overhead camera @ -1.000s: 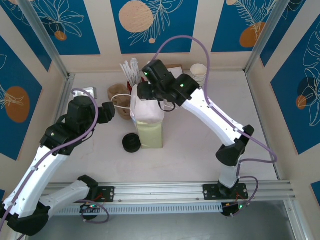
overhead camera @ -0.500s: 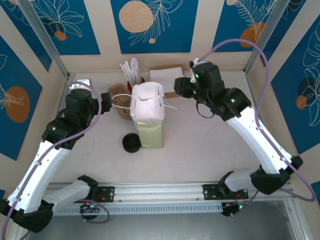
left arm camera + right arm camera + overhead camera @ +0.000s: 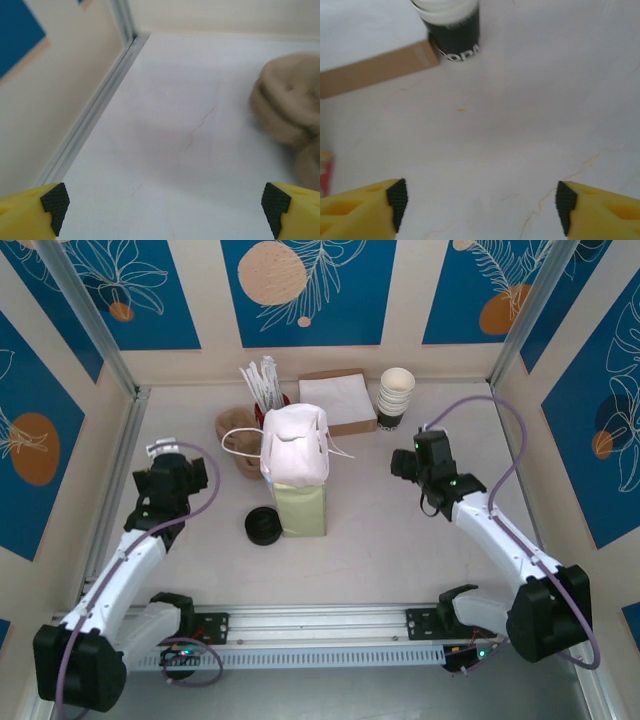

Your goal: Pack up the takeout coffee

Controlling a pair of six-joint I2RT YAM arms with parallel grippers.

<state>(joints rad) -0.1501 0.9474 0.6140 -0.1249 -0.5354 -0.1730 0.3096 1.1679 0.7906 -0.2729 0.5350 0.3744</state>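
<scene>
Holding, left gripper (image 3: 160, 212): nothing. Its yellow fingers stand wide apart over bare table (image 3: 400, 540) near the left edge, aimed at the far-left corner.
Holding, right gripper (image 3: 480, 202): nothing. Its fingers are spread apart, well above the table toward the right edge, facing the far edge.
Bag (image 3: 300, 502): tall, pale and upright at the table's middle, between the two arms. Its white top (image 3: 294, 455) is folded shut, with thin handles trailing toward the left and right edges.
Where the takeout coffee is: hidden. It is probably inside the closed bag, which would explain why both grippers are empty and well apart from it. The pictures cannot confirm this.
Black lids (image 3: 263, 525): a low stack just beside the bag's near-left foot; whether they touch cannot be told.
Lidless cups (image 3: 397, 395): a stack near the far edge, just beside a cardboard napkin box (image 3: 335, 402).
Tan bundle (image 3: 240, 440): on the bag's left-edge side, with white stirrers (image 3: 262, 380) beyond it.
In the way: the tan bundle lies between the left gripper and the bag; nothing lies between the right gripper and the bag.
</scene>
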